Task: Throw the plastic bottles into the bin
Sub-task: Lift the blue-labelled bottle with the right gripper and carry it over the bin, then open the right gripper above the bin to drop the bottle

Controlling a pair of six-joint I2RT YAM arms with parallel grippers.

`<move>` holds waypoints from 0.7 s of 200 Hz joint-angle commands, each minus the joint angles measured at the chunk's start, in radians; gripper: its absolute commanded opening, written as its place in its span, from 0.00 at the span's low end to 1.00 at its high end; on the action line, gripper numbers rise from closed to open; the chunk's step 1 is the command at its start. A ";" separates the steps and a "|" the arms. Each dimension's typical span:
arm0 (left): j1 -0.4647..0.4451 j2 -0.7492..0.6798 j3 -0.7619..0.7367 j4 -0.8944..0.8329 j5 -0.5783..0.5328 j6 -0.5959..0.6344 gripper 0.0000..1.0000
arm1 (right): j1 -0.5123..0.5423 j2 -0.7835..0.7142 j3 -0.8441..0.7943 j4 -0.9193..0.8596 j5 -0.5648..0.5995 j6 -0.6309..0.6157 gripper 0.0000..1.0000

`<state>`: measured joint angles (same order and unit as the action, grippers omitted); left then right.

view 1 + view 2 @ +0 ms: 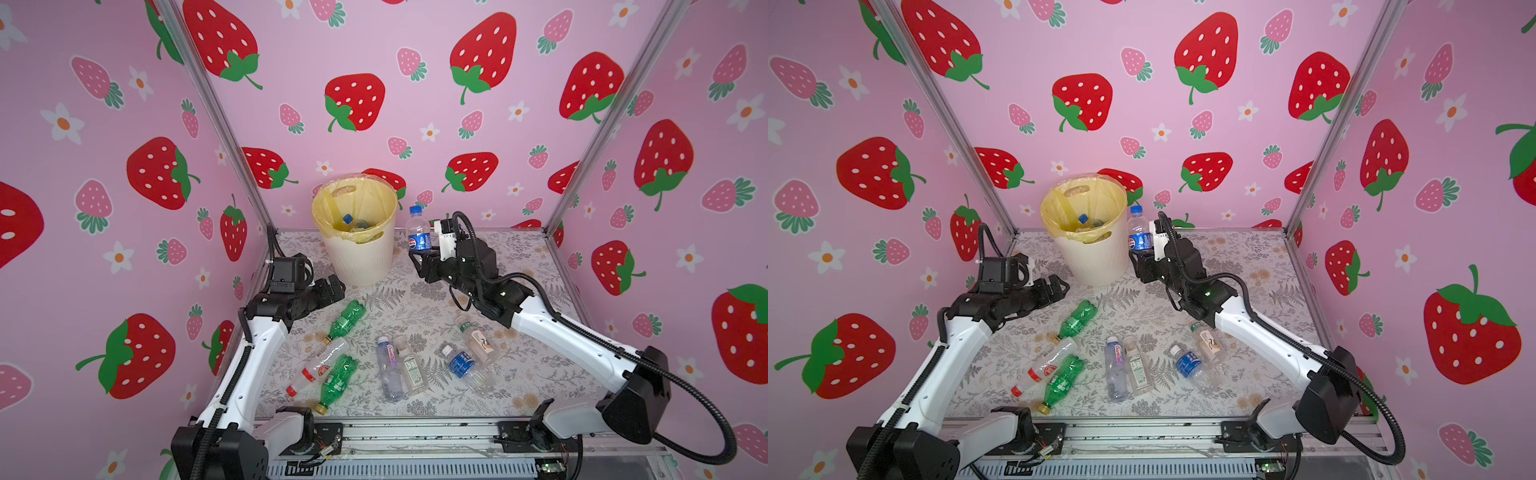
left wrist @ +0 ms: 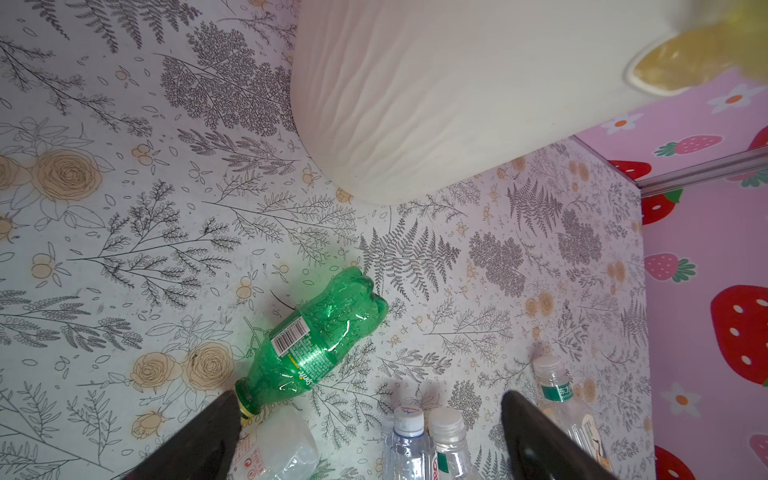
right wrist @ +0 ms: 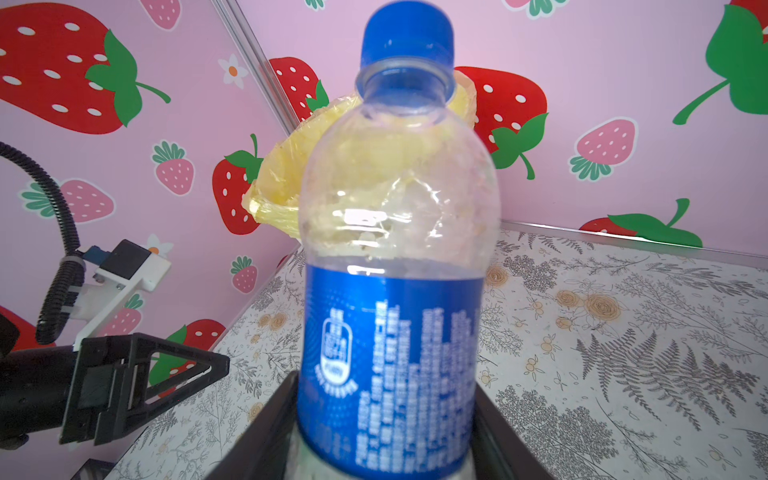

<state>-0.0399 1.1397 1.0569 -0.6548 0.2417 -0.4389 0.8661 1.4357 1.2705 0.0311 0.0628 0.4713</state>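
In both top views, the right gripper [image 1: 419, 254] clamps a clear plastic bottle with blue cap and label [image 1: 417, 231], upright, just beside the cream ribbed round bin [image 1: 360, 262]. The left gripper [image 1: 335, 286] stands open.

Left wrist view: a green plastic bottle [image 2: 320, 332] lies near the bin.

Right wrist view: the jaws pinch the bottle's label.

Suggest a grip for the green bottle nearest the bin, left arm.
Take the green bottle at its labelled middle, from above, jaws across its width. It lies flat, base toward the bin, and both flanks are bare there. Its cap end nearly touches a clear bottle, so avoid that end. The left gripper is open close by.
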 commanded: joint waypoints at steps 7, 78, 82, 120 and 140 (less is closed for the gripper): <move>0.019 0.002 -0.007 0.001 0.029 0.003 0.99 | 0.014 0.094 0.125 0.028 -0.012 -0.011 0.52; 0.061 0.004 -0.011 0.018 0.064 -0.006 0.99 | 0.021 0.854 1.342 -0.405 0.031 -0.112 0.86; 0.064 0.003 -0.011 0.018 0.065 -0.007 0.99 | 0.021 0.892 1.416 -0.431 0.031 -0.112 0.91; 0.086 -0.006 -0.018 0.021 0.070 -0.010 0.99 | 0.018 0.732 1.130 -0.220 0.022 -0.087 0.99; 0.091 0.001 -0.018 0.022 0.082 -0.012 0.99 | 0.018 0.622 0.970 -0.140 0.024 -0.085 0.99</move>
<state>0.0410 1.1412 1.0546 -0.6464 0.2985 -0.4458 0.8825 2.2005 2.3520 -0.2192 0.0750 0.3908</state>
